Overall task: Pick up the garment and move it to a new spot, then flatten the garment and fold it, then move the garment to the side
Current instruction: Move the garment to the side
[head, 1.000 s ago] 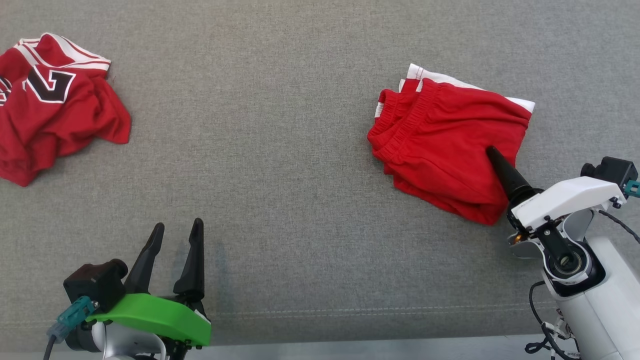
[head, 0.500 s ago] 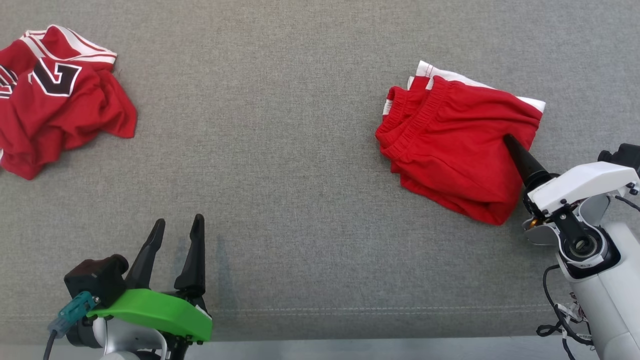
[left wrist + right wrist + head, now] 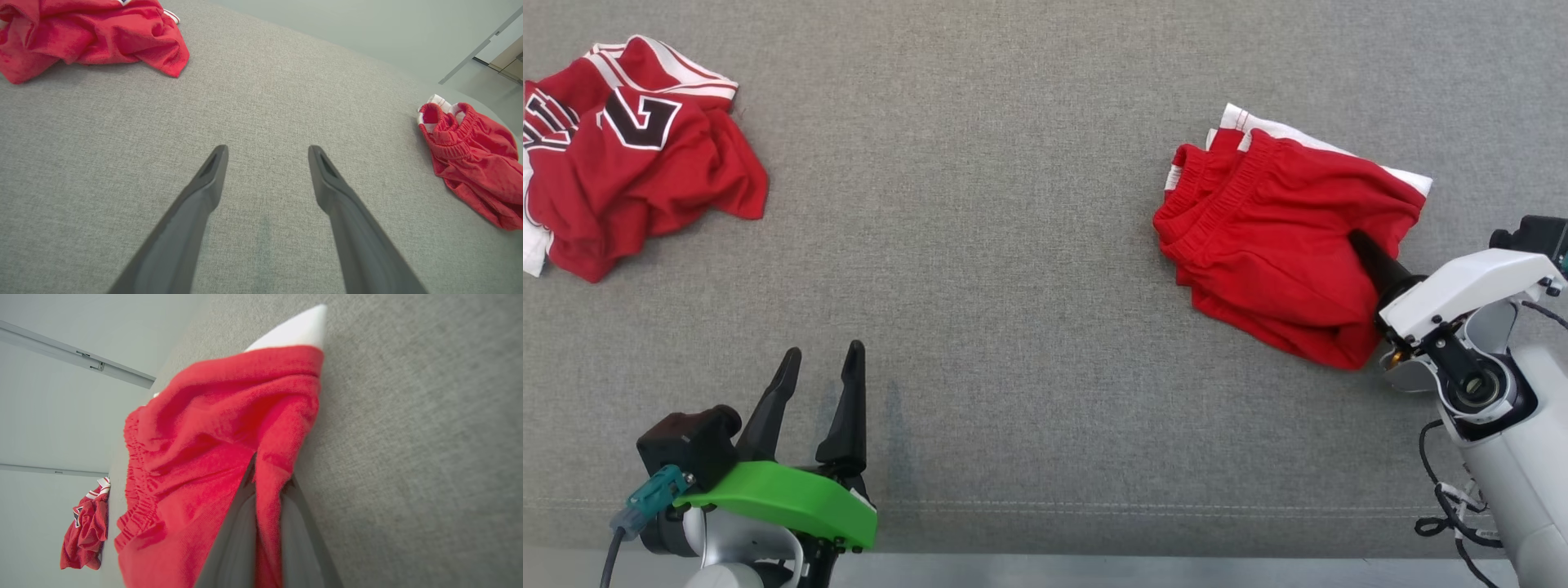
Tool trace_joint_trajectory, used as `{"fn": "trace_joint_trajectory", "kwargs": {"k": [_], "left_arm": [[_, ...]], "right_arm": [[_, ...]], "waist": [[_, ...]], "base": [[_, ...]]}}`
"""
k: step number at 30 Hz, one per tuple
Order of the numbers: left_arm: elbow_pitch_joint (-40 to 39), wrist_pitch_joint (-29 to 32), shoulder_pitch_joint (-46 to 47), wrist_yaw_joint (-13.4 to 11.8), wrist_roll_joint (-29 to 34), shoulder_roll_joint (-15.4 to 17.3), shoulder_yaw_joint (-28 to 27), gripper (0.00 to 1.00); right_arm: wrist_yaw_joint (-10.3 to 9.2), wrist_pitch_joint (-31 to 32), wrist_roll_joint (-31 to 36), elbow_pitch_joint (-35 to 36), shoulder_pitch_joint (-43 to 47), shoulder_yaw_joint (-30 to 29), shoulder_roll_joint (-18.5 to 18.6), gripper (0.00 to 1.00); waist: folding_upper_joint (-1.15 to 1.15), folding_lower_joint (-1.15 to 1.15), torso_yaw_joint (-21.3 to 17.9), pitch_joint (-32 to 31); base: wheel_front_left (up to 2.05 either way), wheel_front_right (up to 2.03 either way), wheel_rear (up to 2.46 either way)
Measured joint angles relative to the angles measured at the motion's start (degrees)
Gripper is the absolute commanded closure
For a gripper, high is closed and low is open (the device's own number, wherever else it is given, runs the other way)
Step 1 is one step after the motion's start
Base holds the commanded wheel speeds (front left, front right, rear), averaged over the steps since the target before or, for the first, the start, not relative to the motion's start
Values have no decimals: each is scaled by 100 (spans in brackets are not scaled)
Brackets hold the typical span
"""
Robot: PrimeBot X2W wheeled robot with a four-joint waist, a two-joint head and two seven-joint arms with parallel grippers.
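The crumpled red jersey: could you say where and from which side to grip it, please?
Probably the loose corner of the jersey jutting out on its right, clear of the bunched folds. The left gripper, jaws open, could come from that side.

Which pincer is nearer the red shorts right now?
Right. The right pincer is shut on an edge of the red shorts; the left pincer sits open over the grey surface, well apart to their left.
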State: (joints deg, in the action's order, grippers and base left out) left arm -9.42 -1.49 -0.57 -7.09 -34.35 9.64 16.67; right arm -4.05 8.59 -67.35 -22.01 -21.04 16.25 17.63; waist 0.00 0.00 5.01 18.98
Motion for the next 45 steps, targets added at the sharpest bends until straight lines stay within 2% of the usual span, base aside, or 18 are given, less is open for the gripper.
{"fn": "trace_joint_trajectory", "kwargs": {"k": [8,15,24,29,33,45], "left_arm": [[8,45,16,21,-1,-26,103,0],[-130,245,196,205,0,-148,584,0],[-427,301,366,298,24,-219,730,0],[-603,134,449,270,96,-196,391,0],[-623,85,450,243,144,-124,203,0],[-693,159,438,202,331,209,5,0]], "right_arm": [[-1,347,352,16,-446,92,667,100],[-67,742,521,14,-1185,91,1123,100],[-213,1013,701,-87,-2060,-59,1422,100],[-259,1062,708,-320,-2315,-170,1439,100],[-259,1037,709,-434,-2470,-187,1294,100],[-259,727,709,-829,-2551,-230,1006,100]], "waist": [[0,0,139,19],[0,0,298,136],[0,0,422,500],[0,0,487,794],[0,1,436,930],[0,1,-197,1010]], "base": [[0,0,0],[0,0,0],[0,0,0],[0,0,0],[0,0,0],[0,0,0]]}}
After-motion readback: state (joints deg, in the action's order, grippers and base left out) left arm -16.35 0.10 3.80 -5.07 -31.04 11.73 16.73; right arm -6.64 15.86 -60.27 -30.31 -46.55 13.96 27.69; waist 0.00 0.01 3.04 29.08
